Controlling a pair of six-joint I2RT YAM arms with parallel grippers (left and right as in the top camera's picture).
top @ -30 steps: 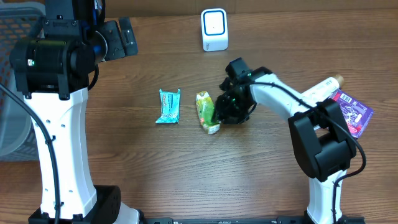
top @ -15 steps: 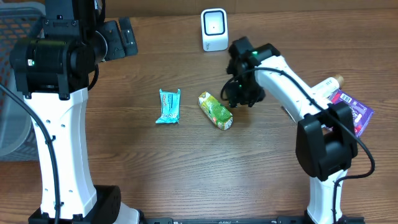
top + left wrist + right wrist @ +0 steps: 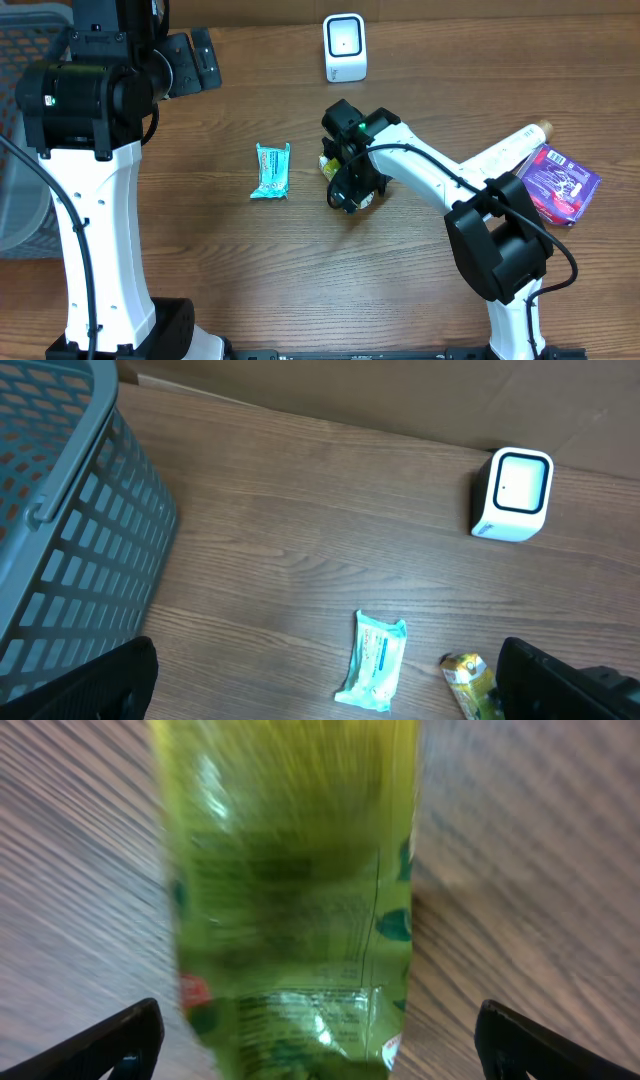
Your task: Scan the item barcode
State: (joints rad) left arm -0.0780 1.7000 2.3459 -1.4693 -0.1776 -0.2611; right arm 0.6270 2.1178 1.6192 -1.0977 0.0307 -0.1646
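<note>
At left edge, grey basket [image 3: 60, 510], green pouch [image 3: 290, 900] well apart

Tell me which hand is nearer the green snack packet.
Right. The right hand is directly over the green packet, open jaws either side of it. The left hand is far off to the left, beyond the teal packet.
</note>
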